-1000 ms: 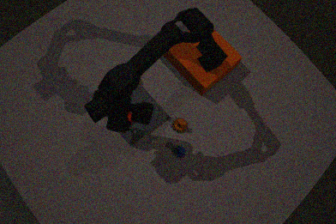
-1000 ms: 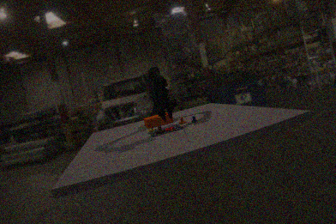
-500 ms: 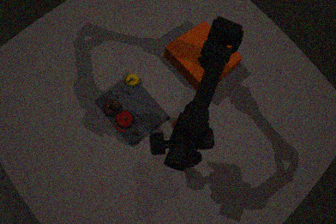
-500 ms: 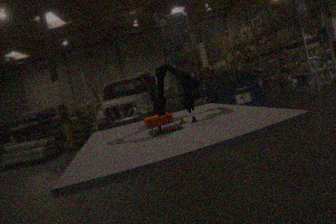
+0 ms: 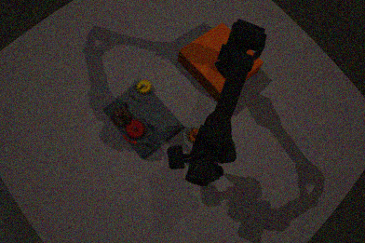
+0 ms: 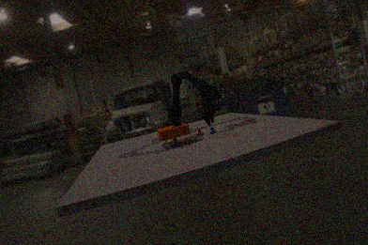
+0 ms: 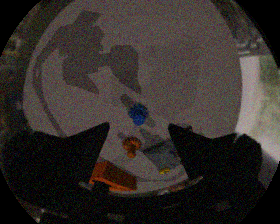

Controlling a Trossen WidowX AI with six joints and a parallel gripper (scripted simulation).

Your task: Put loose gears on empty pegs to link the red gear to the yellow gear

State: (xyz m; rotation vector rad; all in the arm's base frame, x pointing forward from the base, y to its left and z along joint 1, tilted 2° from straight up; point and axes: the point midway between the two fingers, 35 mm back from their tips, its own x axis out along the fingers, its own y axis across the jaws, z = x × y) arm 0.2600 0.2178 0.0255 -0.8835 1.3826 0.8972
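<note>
The grey board [image 5: 160, 119] [image 7: 158, 154] carries the yellow gear [image 5: 144, 87] [image 7: 164, 171] near one corner and the red gear [image 5: 137, 130] near an edge. A dark brownish gear [image 5: 122, 114] is on the board right beside the red gear; whether it sits flat or meshes is too dim to tell. A loose orange gear [image 5: 193, 135] [image 7: 132, 146] stands on the table just off the board. A loose blue gear [image 7: 138, 114] stands beyond it, hidden behind the arm in the top view. My gripper [image 7: 139, 125] is open and empty above the blue gear, which shows between the fingertips.
A large orange block [image 5: 205, 54] [image 6: 174, 131] [image 7: 113, 176] lies by the arm's base, to one side of the board. A red arrow mark [image 5: 135, 141] shows beside the red gear. The arm's shadows fall across the table.
</note>
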